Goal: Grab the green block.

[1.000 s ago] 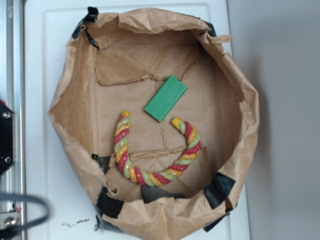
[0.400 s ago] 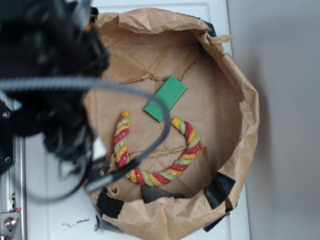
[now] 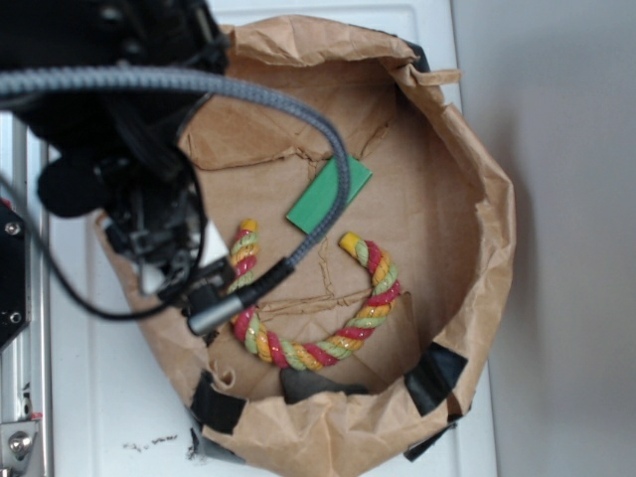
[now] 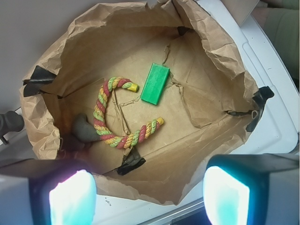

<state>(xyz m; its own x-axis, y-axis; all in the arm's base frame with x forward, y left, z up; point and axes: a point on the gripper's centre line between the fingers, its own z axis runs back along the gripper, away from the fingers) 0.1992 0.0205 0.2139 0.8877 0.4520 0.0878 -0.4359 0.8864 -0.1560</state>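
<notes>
The green block [image 3: 312,207] lies flat on the floor of a brown paper bag [image 3: 489,204], and the arm's cable crosses its right end. In the wrist view the green block [image 4: 155,83] sits well ahead in the middle of the bag [image 4: 44,124], untouched. My gripper [image 4: 150,197] is open, its two glowing pads [image 4: 72,197] wide apart above the bag's near rim with nothing between them. My black arm [image 3: 119,149] hangs over the bag's left rim, to the left of the block.
A red-yellow-green rope curve [image 3: 308,348] [image 4: 105,123] lies just beside the block. A dark grey lump [image 4: 83,129] rests by the rope. The bag's crumpled walls rise all round, patched with black tape [image 3: 434,378]. A metal rail [image 3: 20,437] runs along the white base's left side.
The arm has swung into view from the left and shifted up and right over the bag's left rim. The green block and rope have not moved.
</notes>
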